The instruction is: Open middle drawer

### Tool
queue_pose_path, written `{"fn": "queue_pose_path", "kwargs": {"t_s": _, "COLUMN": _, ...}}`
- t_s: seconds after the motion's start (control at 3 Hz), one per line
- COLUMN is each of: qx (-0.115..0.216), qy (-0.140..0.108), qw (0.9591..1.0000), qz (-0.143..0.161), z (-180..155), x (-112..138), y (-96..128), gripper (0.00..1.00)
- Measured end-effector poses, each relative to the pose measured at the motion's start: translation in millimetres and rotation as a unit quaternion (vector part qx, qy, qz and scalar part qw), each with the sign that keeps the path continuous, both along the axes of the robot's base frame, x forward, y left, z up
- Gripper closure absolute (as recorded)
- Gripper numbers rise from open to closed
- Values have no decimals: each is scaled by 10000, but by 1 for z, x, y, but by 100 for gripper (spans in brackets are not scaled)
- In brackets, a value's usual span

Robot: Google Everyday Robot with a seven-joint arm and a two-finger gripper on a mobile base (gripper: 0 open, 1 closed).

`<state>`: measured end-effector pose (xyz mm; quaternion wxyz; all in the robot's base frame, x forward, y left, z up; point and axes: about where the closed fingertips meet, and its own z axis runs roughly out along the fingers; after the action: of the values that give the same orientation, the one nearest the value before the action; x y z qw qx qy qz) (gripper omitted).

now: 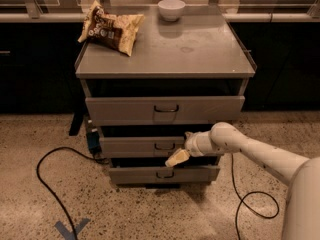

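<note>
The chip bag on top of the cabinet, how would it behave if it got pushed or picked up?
The chip bag looks crinkled and puffy, so it is probably light and floppy, deforming under a grip. Lying on the flat cabinet top, it would likely slide rather than roll. The hand is lower down, at the middle drawer front.

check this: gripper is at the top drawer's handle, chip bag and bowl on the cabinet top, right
No: the camera view shows the gripper at the middle drawer, just below and right of its handle. The chip bag and bowl are on the cabinet top.
</note>
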<state>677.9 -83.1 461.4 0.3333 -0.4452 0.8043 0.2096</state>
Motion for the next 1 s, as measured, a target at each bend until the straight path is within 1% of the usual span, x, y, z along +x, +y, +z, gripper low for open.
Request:
{"fn": "queue_pose_path", "kwargs": {"t_s": 0.33, "qx": -57, "qy": 312, "qw": 9995, "qz": 59, "z": -25, "x": -14, "y": 0, "gripper": 0}}
{"fn": "queue_pose_path", "kwargs": {"t_s": 0.67, "qx": -92, "qy": 439, "qw": 9989, "qz": 102, "z": -17, "x": -25, "y": -6, "gripper": 0}}
{"fn": "queue_pose_path", "kwargs": {"t_s": 1.0, "qx": -105, "qy": 461, "qw": 9988, "qz": 111, "z": -17, "x": -24, "y": -4, "gripper": 0}}
